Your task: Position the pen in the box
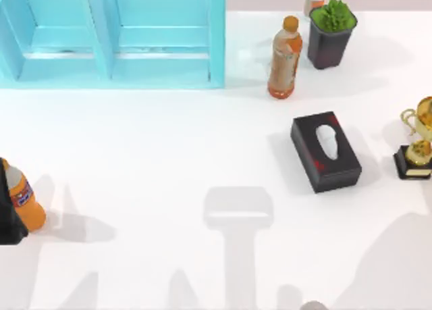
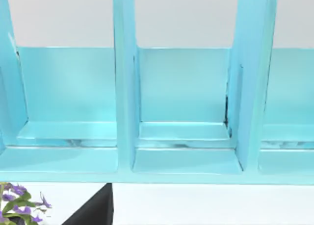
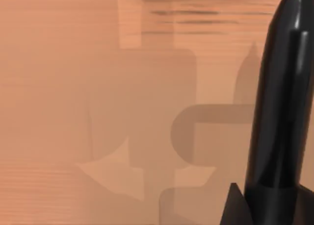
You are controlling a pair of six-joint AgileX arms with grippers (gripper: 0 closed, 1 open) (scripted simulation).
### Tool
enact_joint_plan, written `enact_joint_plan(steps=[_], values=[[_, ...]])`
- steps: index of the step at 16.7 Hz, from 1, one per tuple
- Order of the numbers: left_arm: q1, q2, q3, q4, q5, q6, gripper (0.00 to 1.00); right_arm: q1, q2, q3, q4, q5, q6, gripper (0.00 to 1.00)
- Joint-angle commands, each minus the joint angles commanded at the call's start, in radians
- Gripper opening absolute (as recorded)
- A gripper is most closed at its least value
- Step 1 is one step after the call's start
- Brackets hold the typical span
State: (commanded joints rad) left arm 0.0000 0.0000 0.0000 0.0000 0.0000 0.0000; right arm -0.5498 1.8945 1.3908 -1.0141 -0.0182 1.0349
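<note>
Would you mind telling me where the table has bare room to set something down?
The widest bare stretch lies between the blue shelf box, the orange bottle at the left edge and the black tissue box. It is crowded toward the right: tea bottle, potted plant, trophy.

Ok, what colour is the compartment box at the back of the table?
Light turquoise blue all over. The box shows best in the left wrist view, its dividers and floors facing the camera.

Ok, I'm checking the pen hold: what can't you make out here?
Pen: right wrist view, barrel cut off by the edge; the grip is hidden.
Orange bottle: top view, cut off by the left edge.
Trophy: top view, cut off by the right edge.
</note>
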Motion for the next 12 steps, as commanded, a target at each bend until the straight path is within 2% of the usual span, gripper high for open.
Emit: enact_joint_plan(steps=[12], values=[[0.000, 0.000, 0.000, 0.000, 0.000, 0.000, 1.00, 0.000, 0.000, 0.000, 0.000, 0.000, 0.000, 0.90]])
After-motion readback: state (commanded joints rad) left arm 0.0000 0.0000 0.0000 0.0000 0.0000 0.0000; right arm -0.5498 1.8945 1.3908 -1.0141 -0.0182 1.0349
